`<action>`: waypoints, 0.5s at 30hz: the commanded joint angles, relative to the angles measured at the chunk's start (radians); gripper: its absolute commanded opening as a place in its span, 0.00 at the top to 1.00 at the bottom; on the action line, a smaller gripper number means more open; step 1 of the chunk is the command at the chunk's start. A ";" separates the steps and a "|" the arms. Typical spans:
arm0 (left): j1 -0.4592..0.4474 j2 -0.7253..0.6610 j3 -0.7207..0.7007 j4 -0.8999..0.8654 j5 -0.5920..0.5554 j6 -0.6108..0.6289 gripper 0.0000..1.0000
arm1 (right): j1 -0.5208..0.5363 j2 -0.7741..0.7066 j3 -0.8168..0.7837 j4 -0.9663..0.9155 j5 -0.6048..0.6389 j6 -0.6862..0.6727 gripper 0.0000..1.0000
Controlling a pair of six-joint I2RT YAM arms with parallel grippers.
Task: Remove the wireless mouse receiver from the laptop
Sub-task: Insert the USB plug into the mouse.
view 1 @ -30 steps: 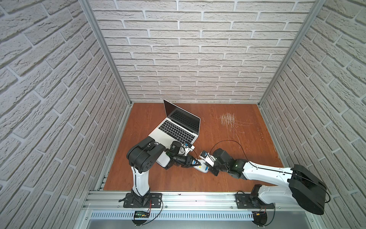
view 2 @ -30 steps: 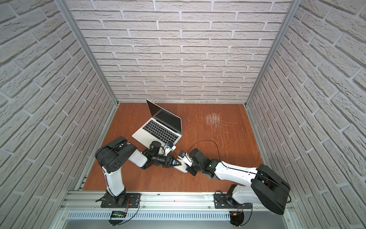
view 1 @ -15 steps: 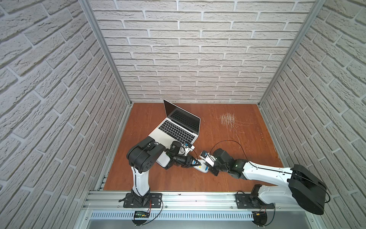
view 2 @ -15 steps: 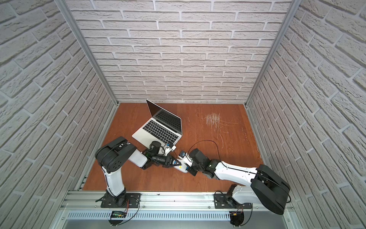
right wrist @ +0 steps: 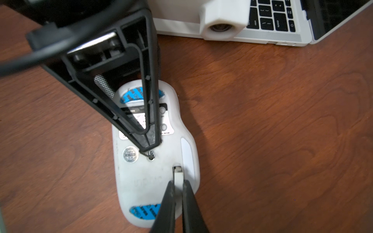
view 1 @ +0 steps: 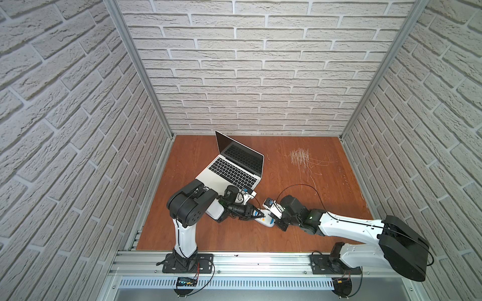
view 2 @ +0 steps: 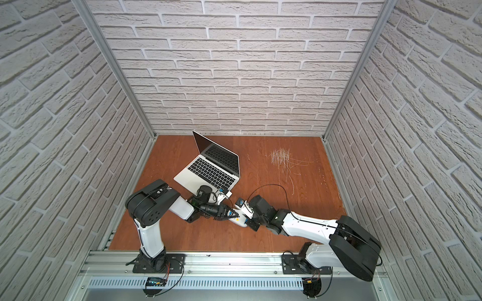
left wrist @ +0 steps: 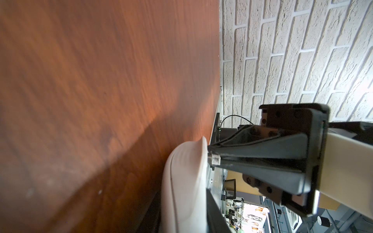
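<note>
Black fingers of the right gripper [right wrist: 179,182] are pinched narrow on the small white plastic receiver [right wrist: 177,175], whose end sits at a slot in the underside of the white oval mouse [right wrist: 145,181]. The left gripper [right wrist: 149,146], jaws partly open, holds the mouse between its fingers. The mouse is held upturned just over the red-brown wooden table [right wrist: 282,141]. The slim silver-grey laptop [view 1: 230,169] stands open just beyond it.
</note>
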 commanded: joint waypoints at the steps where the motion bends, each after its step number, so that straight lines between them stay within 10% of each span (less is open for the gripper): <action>1: -0.001 0.079 -0.033 -0.163 -0.108 0.034 1.00 | -0.004 -0.001 0.011 0.037 0.033 0.010 0.96; 15: -0.001 0.074 -0.038 -0.160 -0.110 0.035 1.00 | -0.005 -0.053 0.002 0.018 0.011 0.005 0.53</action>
